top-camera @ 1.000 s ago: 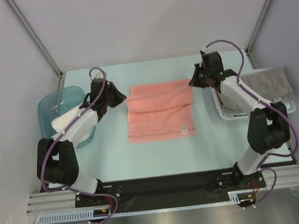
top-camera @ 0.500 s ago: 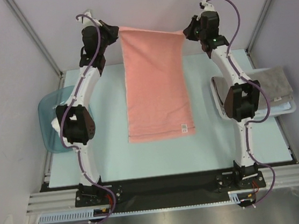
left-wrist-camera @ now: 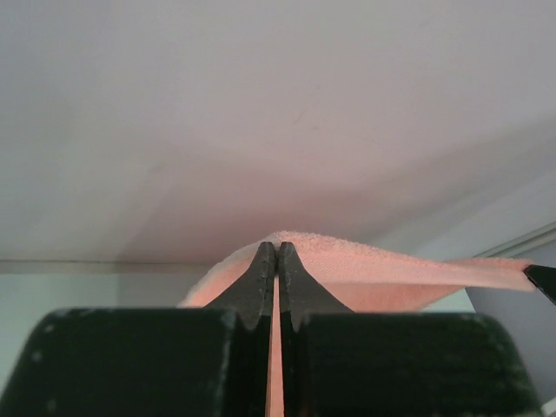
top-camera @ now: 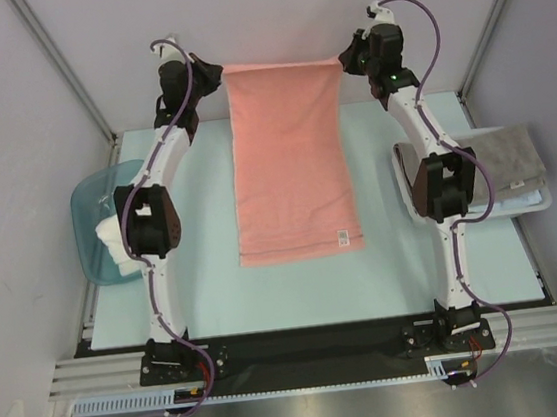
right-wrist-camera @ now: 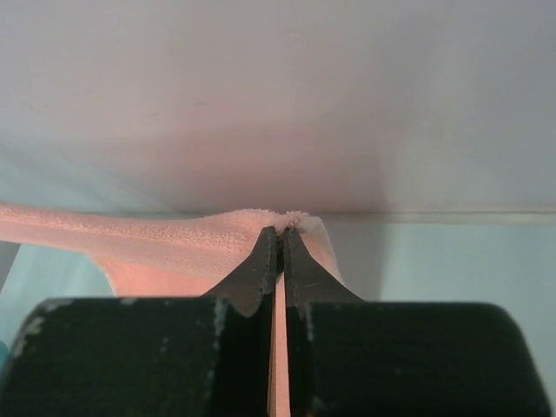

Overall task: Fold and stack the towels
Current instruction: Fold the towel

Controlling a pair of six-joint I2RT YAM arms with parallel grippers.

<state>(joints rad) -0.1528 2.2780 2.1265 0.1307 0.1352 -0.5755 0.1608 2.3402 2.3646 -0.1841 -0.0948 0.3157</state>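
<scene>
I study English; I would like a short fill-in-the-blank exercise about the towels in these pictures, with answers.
The lifted towel, held by the left gripper and the right gripper, is ____ in colour.
The grey towel lies on the basket on the robot's ____ side.
The third towel, inside the blue tub, is ____.
Missing words: pink, right, white.

2 arms (top-camera: 152,183) extended high, left gripper (top-camera: 215,75) and right gripper (top-camera: 346,60) clamped on the pink towel (top-camera: 289,167)
</scene>
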